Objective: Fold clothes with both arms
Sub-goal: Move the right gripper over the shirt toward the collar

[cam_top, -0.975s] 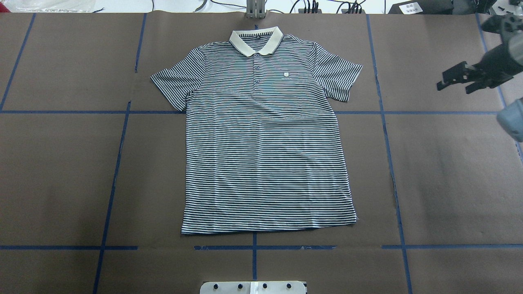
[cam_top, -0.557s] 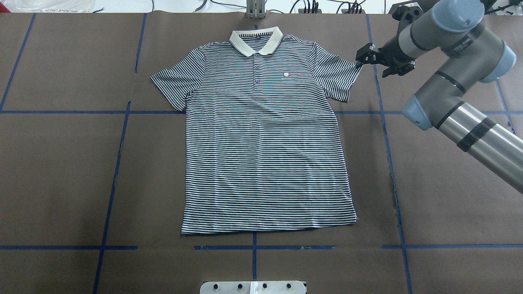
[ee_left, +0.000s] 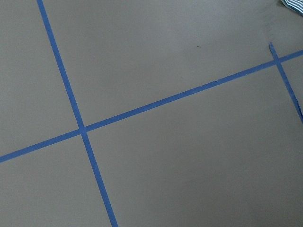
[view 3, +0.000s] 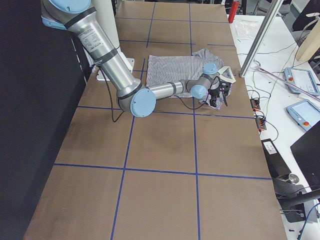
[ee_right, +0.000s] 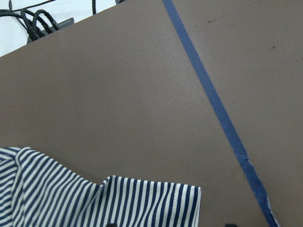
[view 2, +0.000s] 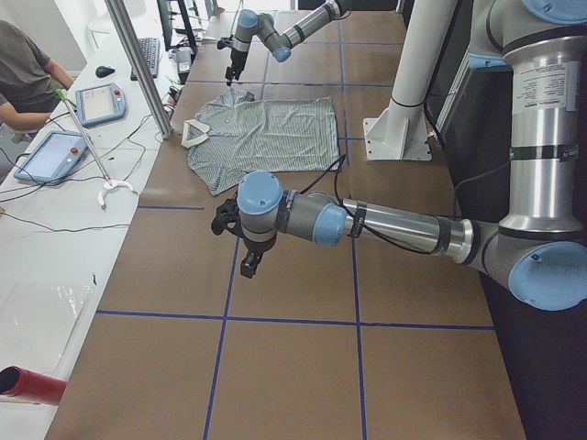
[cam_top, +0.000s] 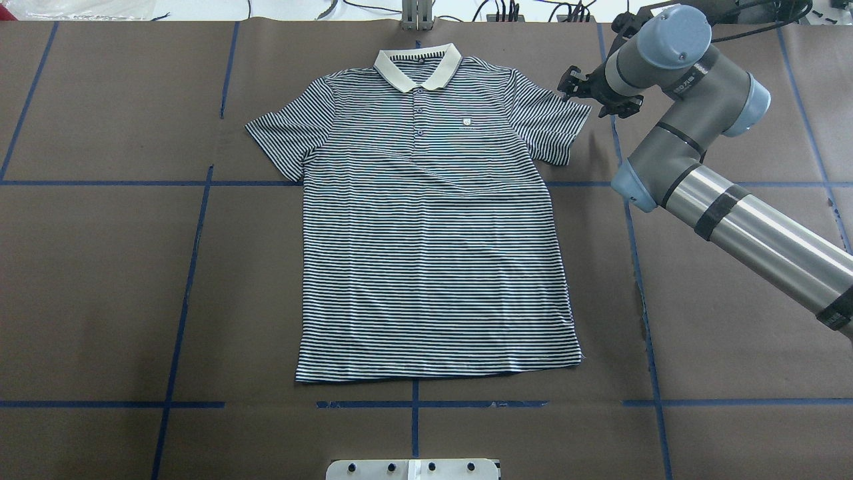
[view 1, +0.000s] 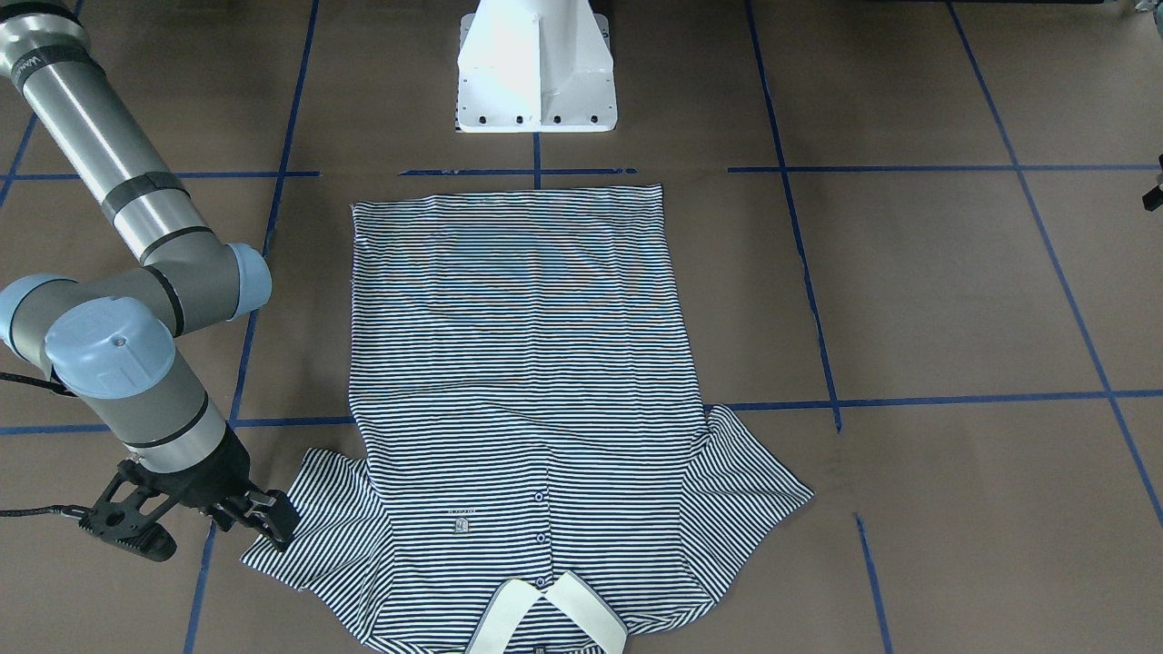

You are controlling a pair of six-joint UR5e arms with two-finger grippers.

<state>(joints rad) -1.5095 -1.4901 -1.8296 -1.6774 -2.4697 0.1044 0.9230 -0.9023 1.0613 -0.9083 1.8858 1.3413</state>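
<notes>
The striped polo shirt (cam_top: 433,227) lies flat and face up on the brown table, with its cream collar (cam_top: 418,67) at the far edge. It also shows in the front view (view 1: 518,363). My right gripper (cam_top: 593,99) is open and hovers at the outer end of the shirt's right-hand sleeve (cam_top: 556,123). In the front view this gripper (view 1: 195,531) has one finger (view 1: 273,520) over the sleeve edge. The right wrist view shows the sleeve hem (ee_right: 142,201) just below. My left gripper (view 2: 248,261) hangs over bare table off the shirt's other side, and I cannot tell whether it is open or shut.
The white pedestal base (view 1: 536,73) stands at the near edge by the shirt's hem. Blue tape lines (cam_top: 186,280) grid the table. Cables (cam_top: 506,10) and a metal post (cam_top: 416,17) lie beyond the collar. An operator (view 2: 27,73) sits at a side bench with tablets (view 2: 101,101).
My right arm has swung in from the table's right edge to the shirt's right-hand sleeve. The shirt has not moved.
</notes>
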